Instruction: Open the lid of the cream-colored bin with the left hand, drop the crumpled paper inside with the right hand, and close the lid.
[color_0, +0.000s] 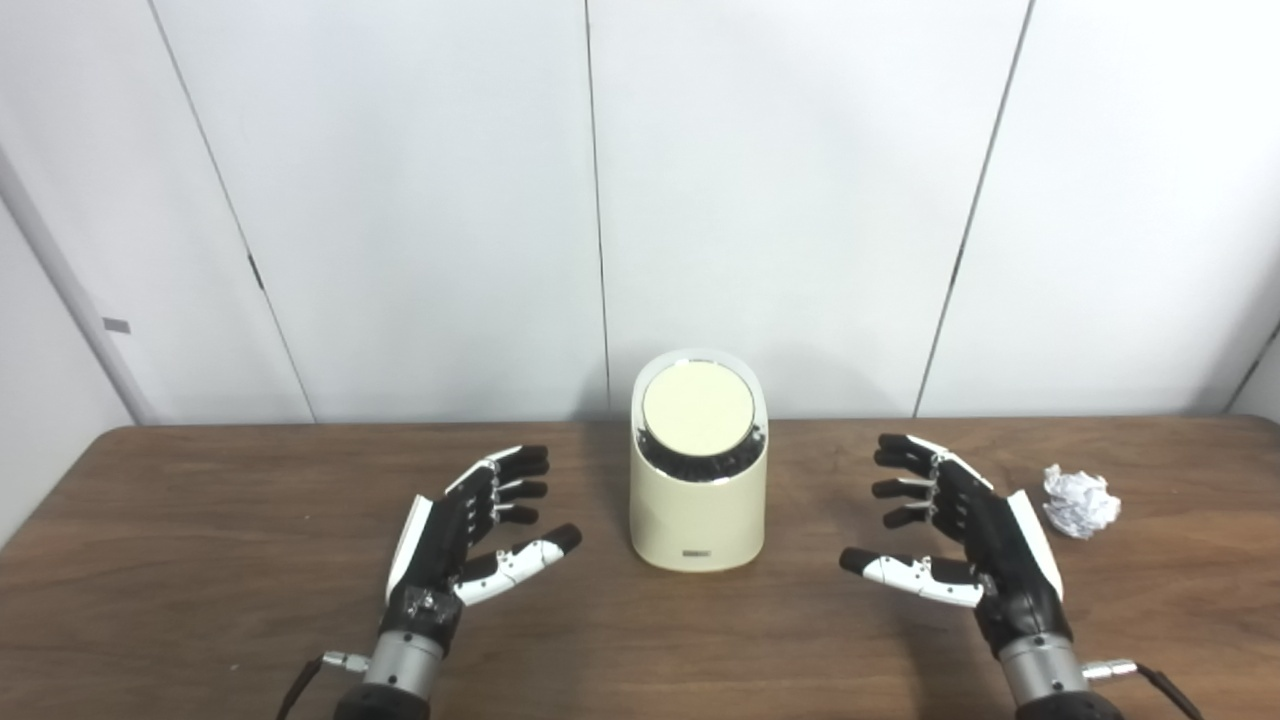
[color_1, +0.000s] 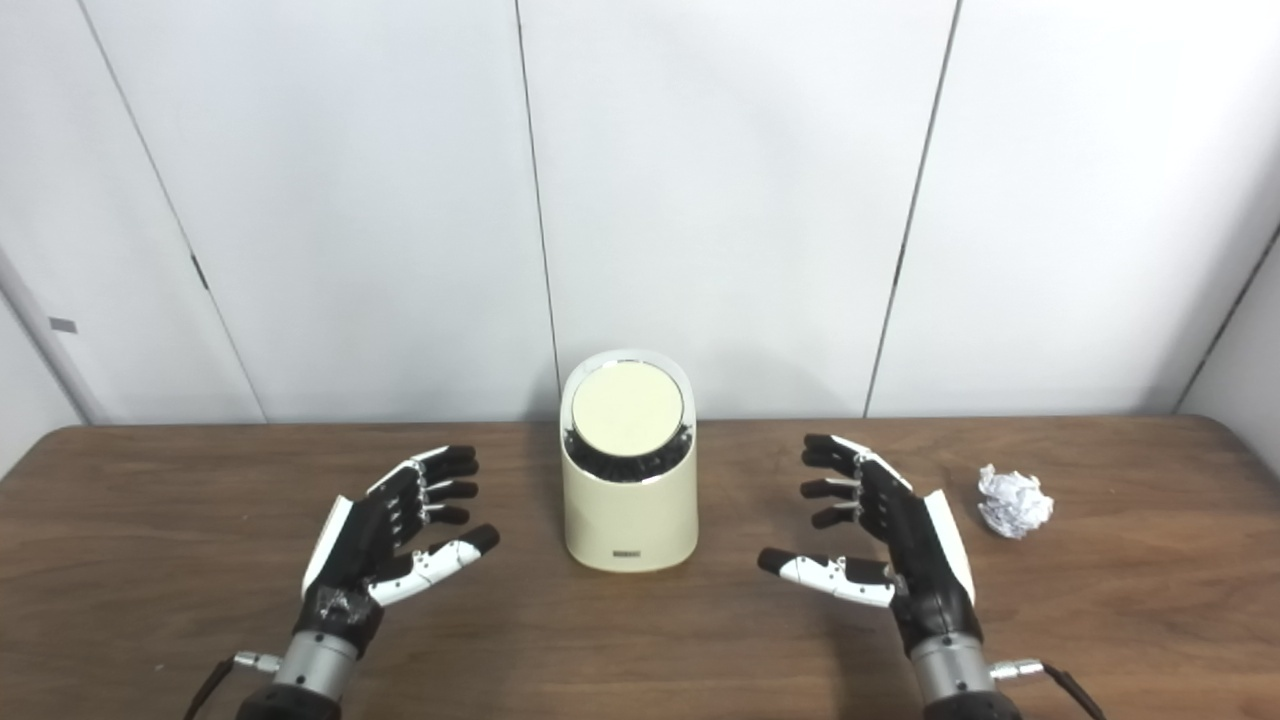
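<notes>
left robot hand (color_0: 470, 535) and right robot hand (color_0: 960, 545) spread empty, bin (color_0: 697, 465) lidded, paper (color_0: 1080, 500) right

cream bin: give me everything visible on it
The cream bin is a small, smooth, plastic-looking cylinder standing upright on the wooden table, centred near its far edge. Its round lid is shut, tilted toward the camera and ringed by a shiny dark rim. A small dark label sits low on the front. Nothing touches it; both hands are clear.

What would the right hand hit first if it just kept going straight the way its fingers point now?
Probably nothing on the table: the right hand points away and slightly inward, so its line seems to pass right of the cream-colored bin toward the wall. The crumpled paper lies off to its right.
</notes>
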